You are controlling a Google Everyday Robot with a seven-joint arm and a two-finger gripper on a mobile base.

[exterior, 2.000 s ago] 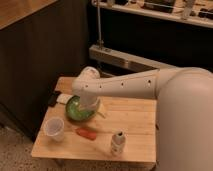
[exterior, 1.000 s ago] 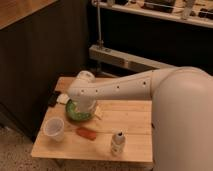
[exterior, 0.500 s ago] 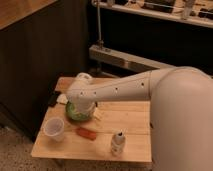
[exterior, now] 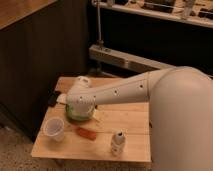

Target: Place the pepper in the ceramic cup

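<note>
The pepper (exterior: 86,133) is a small orange-red piece lying flat on the wooden table (exterior: 135,117), near its front edge. Left of it stands the white ceramic cup (exterior: 54,129), upright and with nothing showing inside. My white arm reaches in from the right, and its wrist ends above the green bowl. The gripper (exterior: 83,113) hangs low over that bowl's right side, just behind the pepper and to the right of the cup. It is not touching the pepper.
A green bowl (exterior: 73,113) sits behind the cup, partly covered by my wrist. A small white shaker (exterior: 117,142) stands at the front right. A dark flat object (exterior: 52,99) lies at the table's left edge. Dark cabinets rise behind.
The arm has swung lower and a little forward over the green bowl, bringing the gripper closer to the pepper. The pepper, cup and shaker have not moved.
</note>
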